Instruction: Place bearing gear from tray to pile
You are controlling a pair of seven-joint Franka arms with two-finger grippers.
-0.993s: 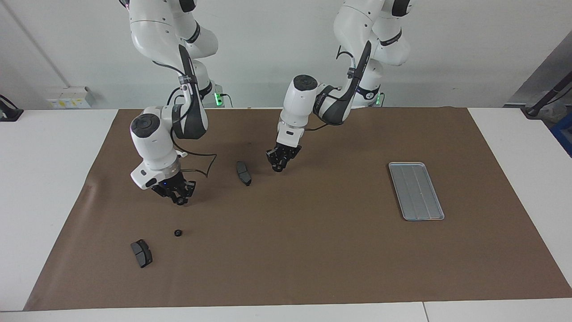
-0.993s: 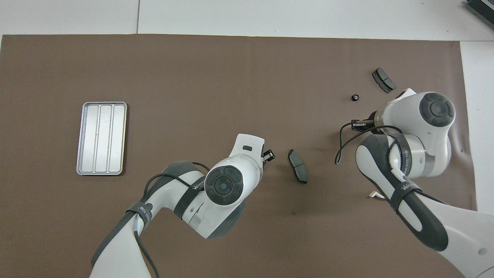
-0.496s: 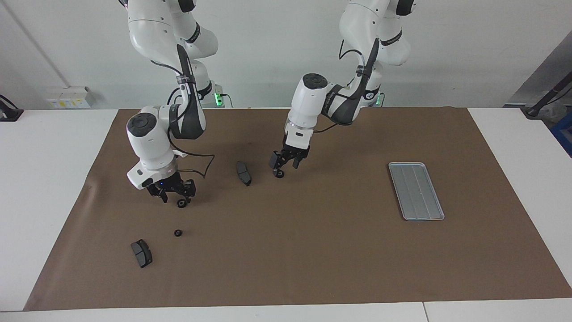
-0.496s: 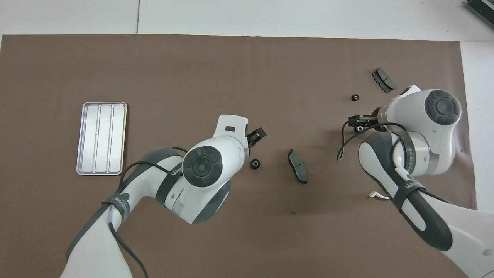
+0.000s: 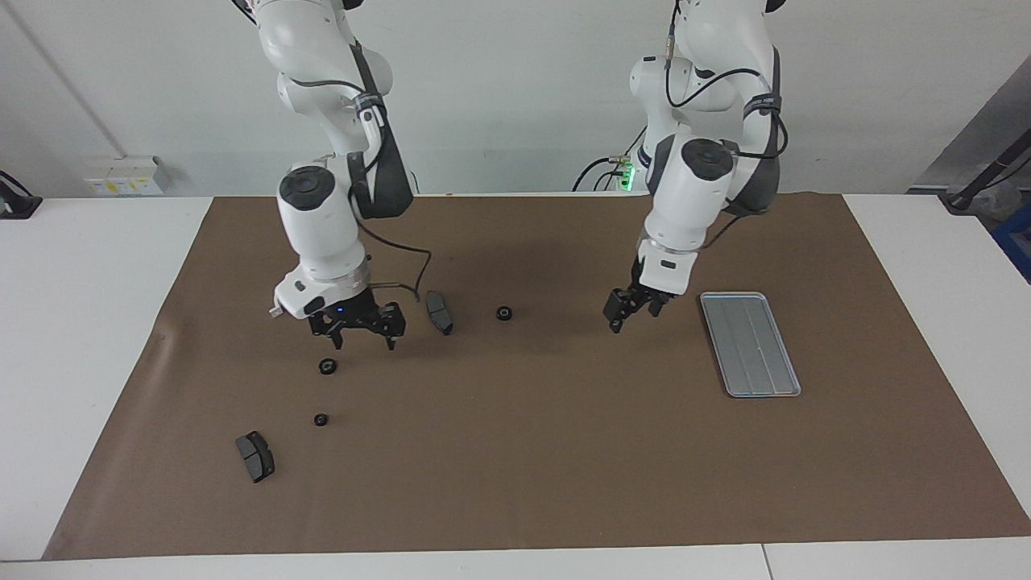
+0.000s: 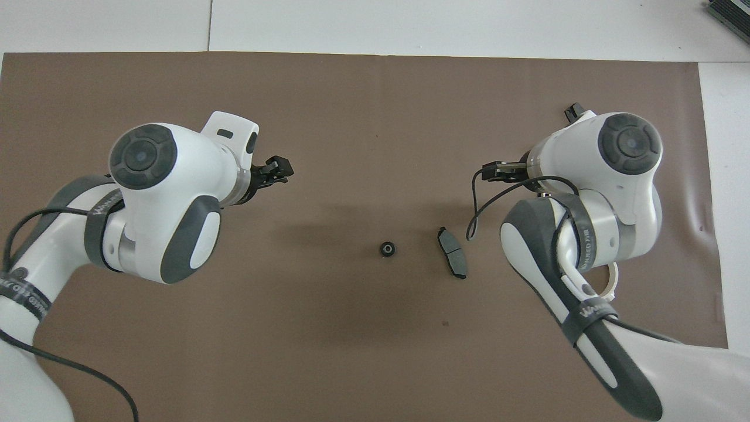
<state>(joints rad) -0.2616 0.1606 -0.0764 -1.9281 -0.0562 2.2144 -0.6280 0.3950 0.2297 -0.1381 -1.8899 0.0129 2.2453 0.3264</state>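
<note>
The silver tray (image 5: pixel 751 344) lies empty on the brown mat toward the left arm's end; in the overhead view the left arm hides it. Three black gears lie loose on the mat: one (image 5: pixel 504 312) beside a brake pad, also in the overhead view (image 6: pixel 387 249), and two (image 5: pixel 327 366) (image 5: pixel 320 420) toward the right arm's end. My left gripper (image 5: pixel 632 316) (image 6: pixel 280 171) is open and empty, over the mat beside the tray. My right gripper (image 5: pixel 364 340) (image 6: pixel 491 172) is open and empty, well above the mat beside the gear.
A dark brake pad (image 5: pixel 439 312) (image 6: pixel 452 261) lies mid-table. A second pad (image 5: pixel 254 456) lies farther from the robots toward the right arm's end. A white half-ring (image 6: pixel 610 282) shows under the right arm. The brown mat (image 5: pixel 515 451) covers most of the table.
Both grippers let go of a gear onto the mat. The left gripper moved away to beside the tray. The right gripper rose and shifted toward the middle brake pad.
</note>
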